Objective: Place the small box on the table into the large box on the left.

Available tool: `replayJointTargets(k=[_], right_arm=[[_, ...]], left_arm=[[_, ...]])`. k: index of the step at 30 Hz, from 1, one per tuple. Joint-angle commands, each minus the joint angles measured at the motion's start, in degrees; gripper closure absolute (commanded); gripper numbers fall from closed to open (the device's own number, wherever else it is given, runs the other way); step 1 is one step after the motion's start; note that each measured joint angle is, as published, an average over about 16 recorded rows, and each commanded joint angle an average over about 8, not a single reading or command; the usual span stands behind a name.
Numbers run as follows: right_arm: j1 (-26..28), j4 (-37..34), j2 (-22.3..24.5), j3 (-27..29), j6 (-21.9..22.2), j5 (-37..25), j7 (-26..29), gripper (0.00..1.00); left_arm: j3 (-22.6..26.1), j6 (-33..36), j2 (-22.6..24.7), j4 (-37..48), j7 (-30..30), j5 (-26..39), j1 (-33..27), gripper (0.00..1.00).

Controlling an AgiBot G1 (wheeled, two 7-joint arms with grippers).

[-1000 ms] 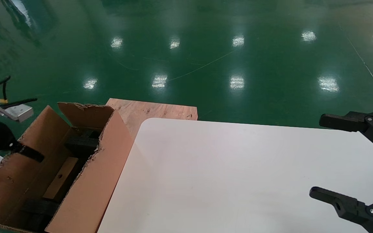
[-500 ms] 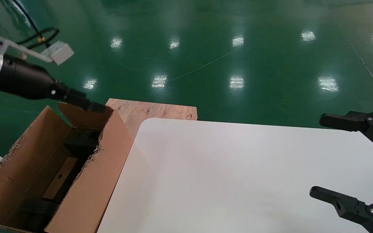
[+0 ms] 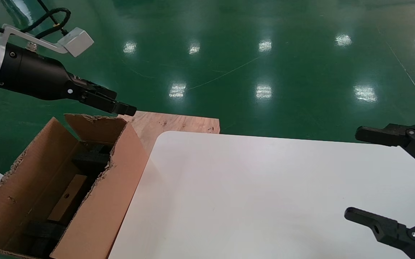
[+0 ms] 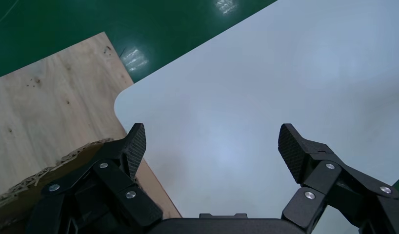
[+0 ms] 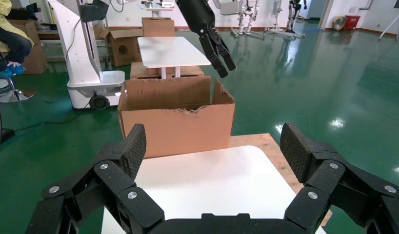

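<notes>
Small oblong brown cardboard box with the round hole (image 3: 66, 198) is already down inside the big brown corrugated carton with ragged torn flaps (image 3: 106, 201), and that is the headline from the head view: it lies flat in the well at about 8 o'clock of the frame, between black foam blocks (image 3: 89, 158), with nothing gripping it. The smooth white desk with rounded corners (image 3: 265, 194) carries no other carton that I can see, so the placing itself looks done. Up at 10 o'clock the left hand (image 3: 121, 106) hangs above the carton's far torn flap, clear of the cardboard, pointing out toward the reddish plywood board (image 3: 178, 124) beyond. Over at 3 to 4 o'clock the right hand (image 3: 353, 176) sits parked over the desk's right edge, its black fingers wide apart and empty.

Switch to the left wrist view: the left hand (image 4: 212, 146) is spread open with nothing between the ribbed pads, looking past a scrap of torn flap onto the board and the desk's rounded corner.

Right wrist view now: the right hand (image 5: 213, 146) is likewise open and empty, and across the desk the large carton (image 5: 175, 119) stands with the left arm poised above its rim; the small box is hidden behind the carton's wall from here.

My call: the task is essentially complete, with only the left arm's return to rest remaining.
</notes>
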Motion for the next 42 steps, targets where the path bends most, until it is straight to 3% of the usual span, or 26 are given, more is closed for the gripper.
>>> replayJointTargets(k=[1,7,42], right_arm=[[0.00,0.00,0.00,0.00,0.00,0.00,0.00,0.00],[0.00,0.00,0.00,0.00,0.00,0.00,0.00,0.00],[0.01,-0.01,0.01,-0.02,0.00,0.01,-0.01,0.00]], left_arm=[[0.31,-0.16,0.08,0.60,0.11,0.52,-0.17,0.00],[-2.89,-0.59,-0.16,-2.54,1.75,-1.91,3.83,0.00],[-32.26,-4.29,-2.70,-32.14,16.19,-24.94,40.41,0.00]])
